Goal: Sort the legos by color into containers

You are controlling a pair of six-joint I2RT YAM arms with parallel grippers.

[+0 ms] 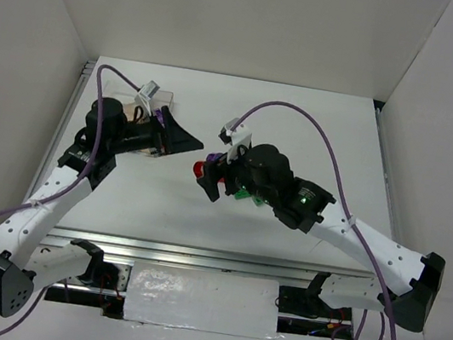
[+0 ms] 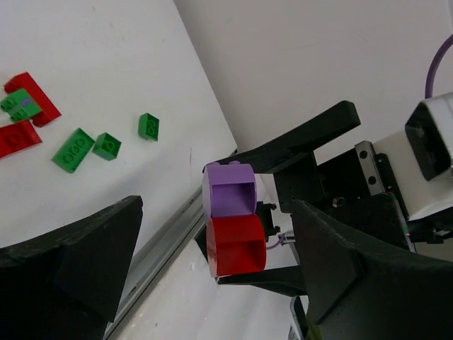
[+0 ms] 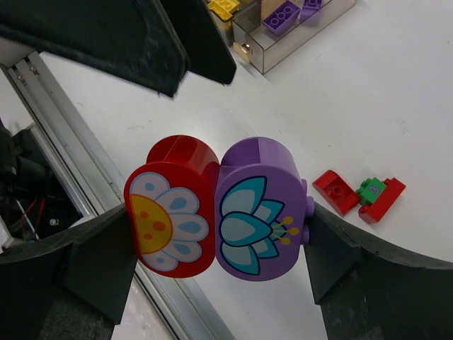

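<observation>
Right pincer (image 3: 219, 241) is clamped on a joined pair of rounded bricks (image 3: 216, 209), 1 red and 1 purple, each printed with a flower, over the middle of the white table (image 1: 303, 122). Left pincer (image 2: 212, 237) stands wide with nothing between its fingers, over the clear box (image 3: 304, 39) at the far left. White walls (image 1: 234, 16) close 3 sides. The box holds purple bricks (image 3: 283, 14) and, in a neighbouring compartment, a yellow brick (image 3: 223, 7). Loose green bricks (image 2: 106, 145) and red bricks (image 2: 21, 134) lie on the table.

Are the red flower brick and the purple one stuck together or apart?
Together: red brick and purple brick sit side by side with no gap, pinched in the right gripper.
</observation>
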